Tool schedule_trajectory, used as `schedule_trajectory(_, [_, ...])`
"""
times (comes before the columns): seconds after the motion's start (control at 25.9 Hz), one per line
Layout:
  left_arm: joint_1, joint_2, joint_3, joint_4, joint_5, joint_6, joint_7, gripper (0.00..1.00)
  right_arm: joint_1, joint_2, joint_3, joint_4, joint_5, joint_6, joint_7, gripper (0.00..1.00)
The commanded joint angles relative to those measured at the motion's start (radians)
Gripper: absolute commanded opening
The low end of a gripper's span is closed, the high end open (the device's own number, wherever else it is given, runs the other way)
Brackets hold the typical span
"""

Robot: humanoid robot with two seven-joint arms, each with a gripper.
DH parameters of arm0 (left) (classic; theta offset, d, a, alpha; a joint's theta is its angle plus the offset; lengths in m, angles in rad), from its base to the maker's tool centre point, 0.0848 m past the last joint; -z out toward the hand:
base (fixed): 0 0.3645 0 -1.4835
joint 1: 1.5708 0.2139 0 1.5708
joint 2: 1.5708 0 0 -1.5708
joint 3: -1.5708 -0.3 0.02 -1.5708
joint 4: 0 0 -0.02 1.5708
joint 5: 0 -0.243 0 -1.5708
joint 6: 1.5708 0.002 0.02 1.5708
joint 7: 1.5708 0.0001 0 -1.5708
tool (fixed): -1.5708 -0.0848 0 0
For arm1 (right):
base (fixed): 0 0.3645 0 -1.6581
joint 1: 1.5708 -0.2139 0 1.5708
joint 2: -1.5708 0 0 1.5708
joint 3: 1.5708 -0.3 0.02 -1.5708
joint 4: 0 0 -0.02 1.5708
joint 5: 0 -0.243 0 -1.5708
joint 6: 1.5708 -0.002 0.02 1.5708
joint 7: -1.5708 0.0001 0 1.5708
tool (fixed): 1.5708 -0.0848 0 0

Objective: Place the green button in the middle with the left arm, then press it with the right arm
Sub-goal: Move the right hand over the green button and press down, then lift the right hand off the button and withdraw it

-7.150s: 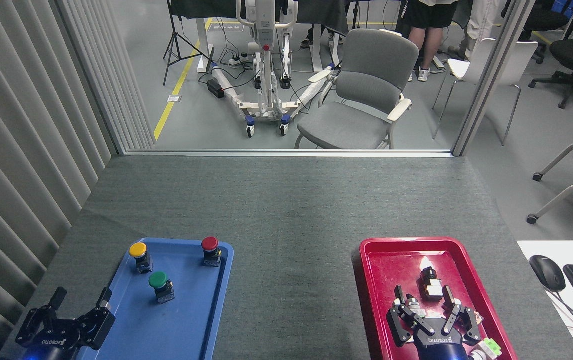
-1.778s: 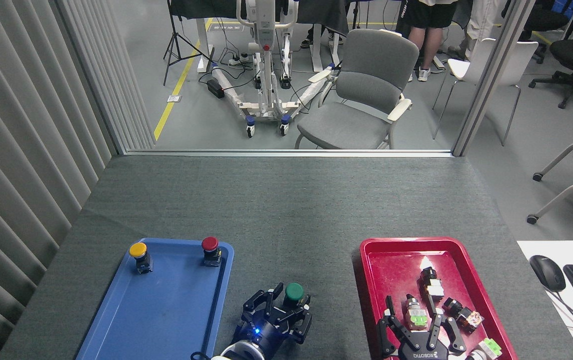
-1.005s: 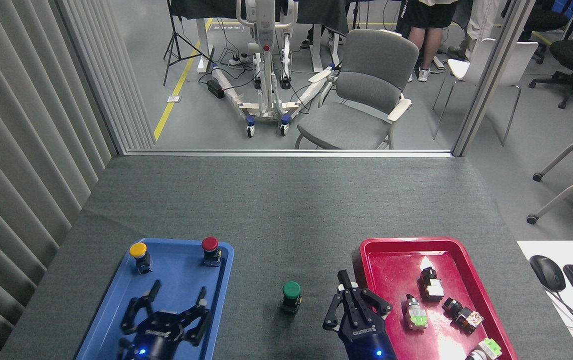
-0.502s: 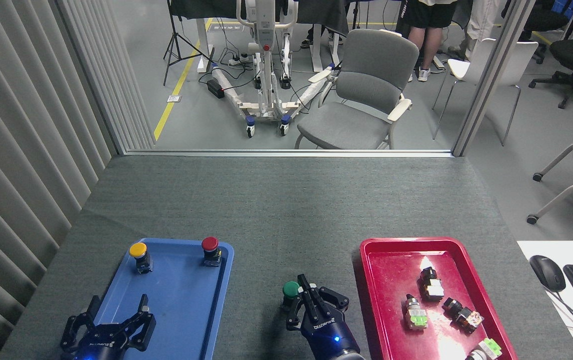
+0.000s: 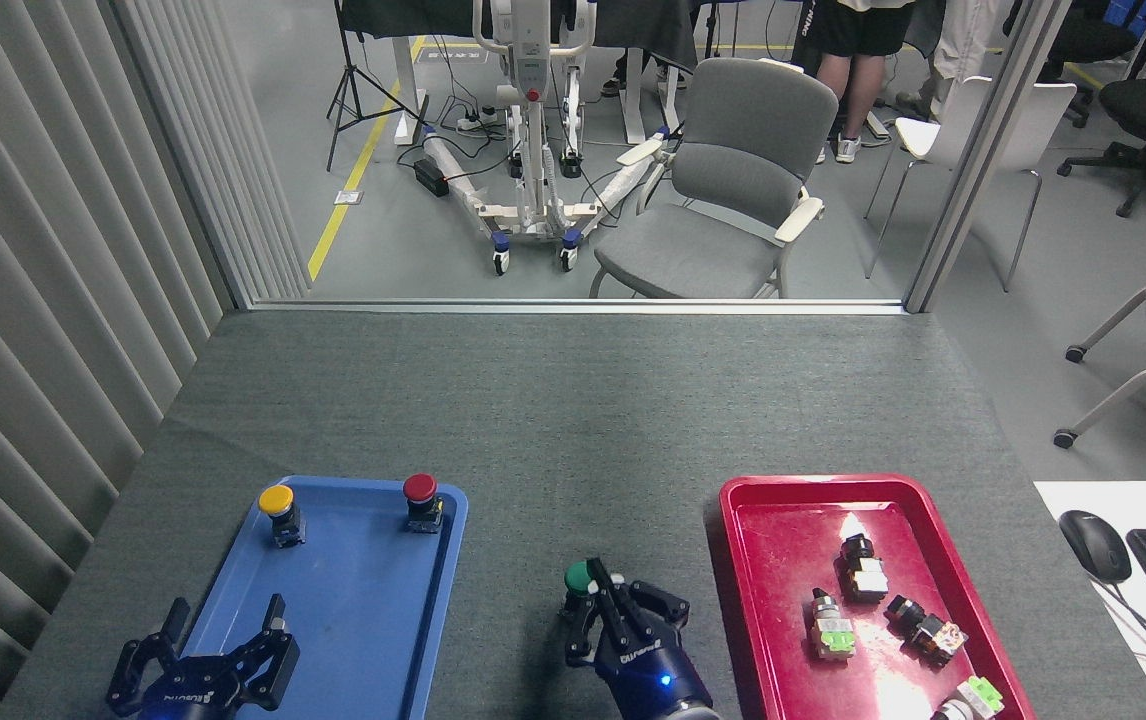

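Two grippers low in view. Right gripper (image 5: 600, 592) clenched, fingertips on green button (image 5: 578, 579), which stands on the middle (image 5: 583, 470) between blue tray (image 5: 438, 600) and red tray (image 5: 733, 560). Left gripper (image 5: 225, 628) released, over blue tray's near-left corner.

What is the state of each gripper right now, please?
Left gripper: open, holding nothing, over the blue tray.
Right gripper: shut, holding nothing, fingertips at the green button on the mat.

Both hands, left (image 5: 223, 630) & right (image 5: 601, 598): black linkage fingers, white ROBOTIQ lettering, blue LED on wrists.
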Motion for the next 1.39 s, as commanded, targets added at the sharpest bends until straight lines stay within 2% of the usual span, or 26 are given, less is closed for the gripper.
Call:
schedule_trajectory(0.0, [0.0,0.001,0.004,-0.001,0.002,-0.001,0.001,1.0,0.012,-0.003,-0.046,-0.076,-0.006,0.009,-0.146,0.07])
schedule_trajectory(0.04, [0.0,0.001,0.006,-0.001,0.004,-0.001,0.001,1.0,0.016,-0.005,-0.063,-0.084,-0.008,0.017,-0.15,0.23])
schedule_trajectory(0.15, [0.0,0.001,0.004,-0.004,0.004,-0.001,0.001,1.0,0.053,-0.011,-0.109,-0.136,-0.021,0.046,-0.154,0.97])
schedule_trajectory(0.19, [0.0,0.001,0.004,-0.003,0.004,-0.001,0.001,1.0,0.082,-0.011,-0.138,-0.159,-0.02,0.046,-0.154,1.0])
schedule_trajectory(0.35, [0.0,-0.001,0.006,-0.001,0.004,0.0,0.002,1.0,0.225,-0.02,-0.244,-0.26,-0.029,0.052,-0.138,1.0])
schedule_trajectory(0.5, [0.0,-0.001,0.007,0.003,0.008,-0.001,0.002,1.0,0.296,-0.082,-0.299,-0.299,-0.064,0.083,-0.129,1.0])
schedule_trajectory(0.73, [0.0,0.002,0.016,0.0,0.079,-0.012,-0.004,1.0,0.319,-0.101,-0.31,-0.303,-0.066,0.081,-0.129,1.0])
schedule_trajectory(0.85, [0.0,0.002,0.021,-0.001,0.08,-0.072,0.002,1.0,0.331,-0.105,-0.31,-0.303,-0.066,0.081,-0.129,1.0])
schedule_trajectory(1.04, [0.0,0.001,0.027,-0.001,0.082,-0.075,-0.01,1.0,0.337,-0.131,-0.31,-0.303,-0.066,0.081,-0.13,1.0])
schedule_trajectory(1.35, [0.017,-0.001,0.076,-0.013,0.082,-0.113,-0.011,1.0,0.339,-0.129,-0.31,-0.303,-0.066,0.083,-0.134,1.0])
